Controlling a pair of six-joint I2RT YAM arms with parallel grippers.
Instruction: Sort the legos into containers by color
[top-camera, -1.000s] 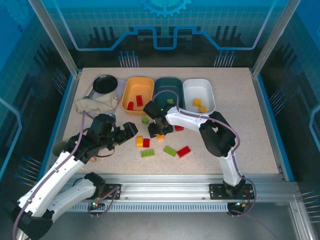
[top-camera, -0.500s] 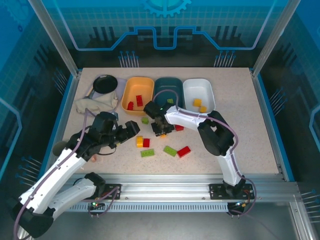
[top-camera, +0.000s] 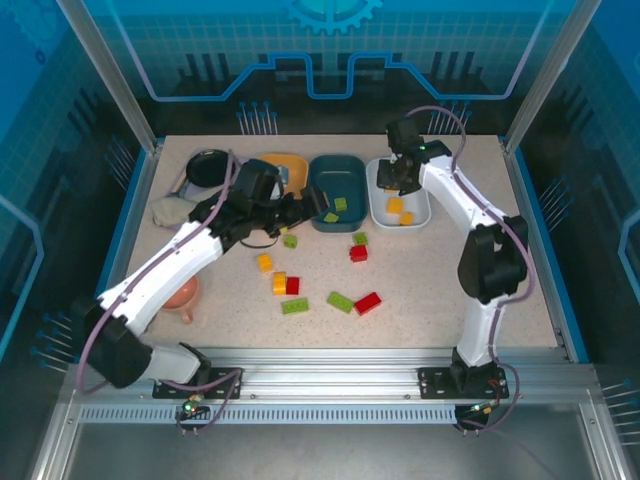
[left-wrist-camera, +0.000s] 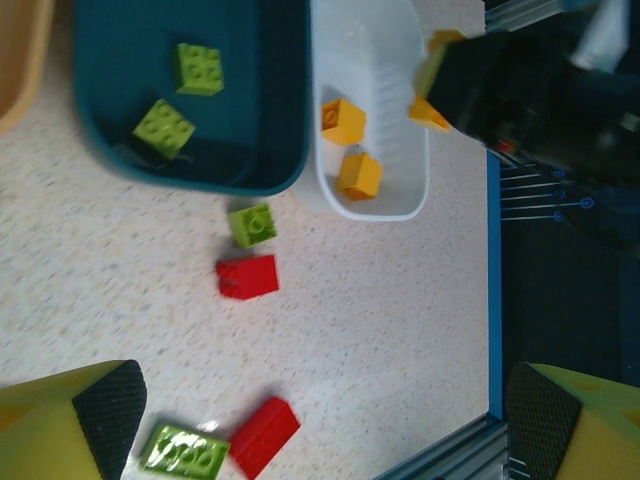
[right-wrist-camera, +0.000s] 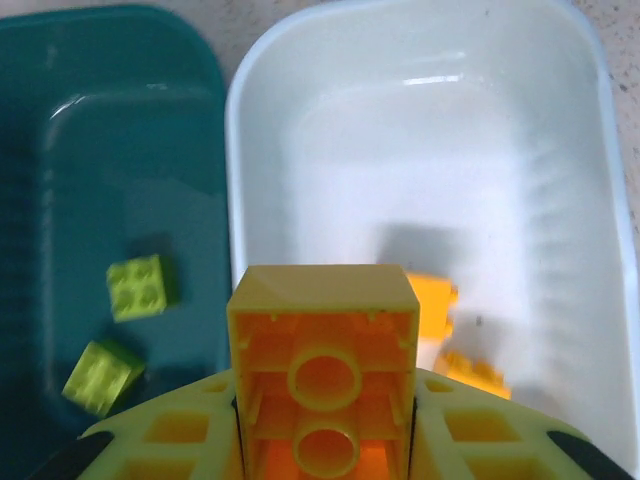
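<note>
Yellow-orange brick (right-wrist-camera: 322, 370) was pinched underside-up in the right gripper (top-camera: 400, 177), hanging over the near-left part of the white bin (right-wrist-camera: 420, 130), not yet dropped. Two orange bricks (right-wrist-camera: 432, 300) already lay in that bin. The teal bin (right-wrist-camera: 110, 150), touching it on the left, held two greens (right-wrist-camera: 137, 287). Left of that, the orange bin (top-camera: 285, 160) was mostly covered by the left arm, so I couldn't tell its contents; by elimination I'd judge it's for reds. The left gripper (left-wrist-camera: 322, 412) was spread wide and empty, hovering near the teal bin's near edge. Nine legos were loose on the table (top-camera: 480, 290): three reds (e.g. near-right one (top-camera: 368, 303)), four loose greens (e.g. flat one (top-camera: 294, 306)), and two yellow-orange (e.g. left one (top-camera: 264, 262)), all on the near side of the bins, toward the middle. Judgement: about a third done going by what showed, four binned plus one about to go. Left: release this brick, then clear the nine by colour.
</note>
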